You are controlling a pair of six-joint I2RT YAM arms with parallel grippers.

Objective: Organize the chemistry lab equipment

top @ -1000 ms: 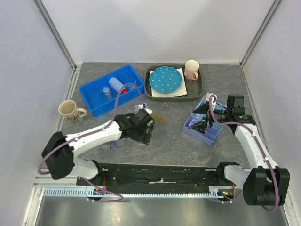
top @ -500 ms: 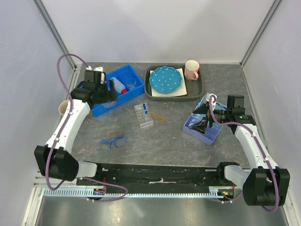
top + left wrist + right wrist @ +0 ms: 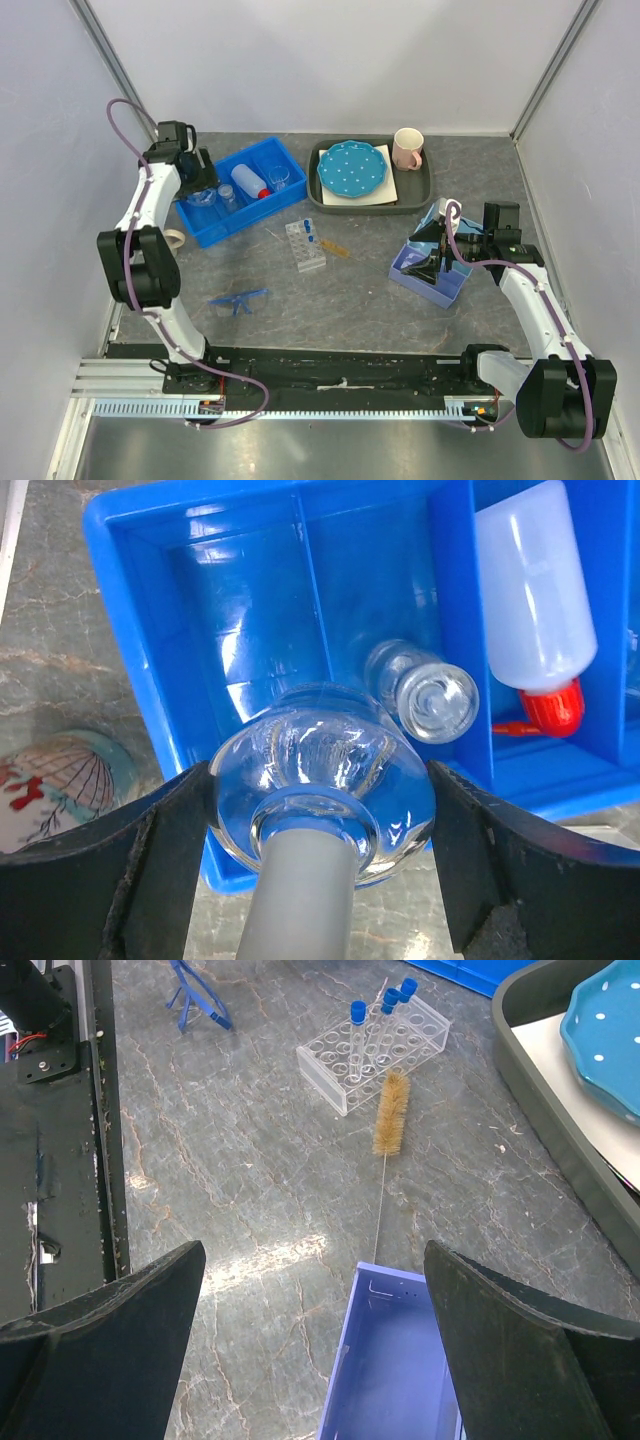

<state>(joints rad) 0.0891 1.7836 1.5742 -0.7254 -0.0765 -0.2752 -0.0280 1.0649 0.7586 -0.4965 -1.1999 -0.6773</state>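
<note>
My left gripper (image 3: 196, 190) (image 3: 320, 815) is shut on a clear round glass flask (image 3: 318, 760) and holds it over the left compartment of the blue bin (image 3: 222, 222) (image 3: 130, 630). A small clear bottle (image 3: 428, 695) lies in that bin beside the white squeeze bottle with red nozzle (image 3: 250, 181) (image 3: 532, 590). A beaker (image 3: 278, 177) stands in the bin's right end. The test-tube rack (image 3: 305, 246) (image 3: 378, 1050) and blue plastic stand (image 3: 238, 298) (image 3: 198, 1000) lie on the table. My right gripper (image 3: 436, 252) (image 3: 315, 1260) is open and empty above a lavender box (image 3: 432, 278) (image 3: 400, 1360).
A grey tray (image 3: 418, 190) holds the blue dotted plate (image 3: 351, 167) and pink mug (image 3: 407, 148). A beige mug (image 3: 175, 239) (image 3: 60, 790) lies left of the bin under my left arm. A bristle brush (image 3: 391, 1100) lies by the rack.
My left arm has swung from the table's middle to the bin's left end with the flask in its jaws. The right arm has not moved.
</note>
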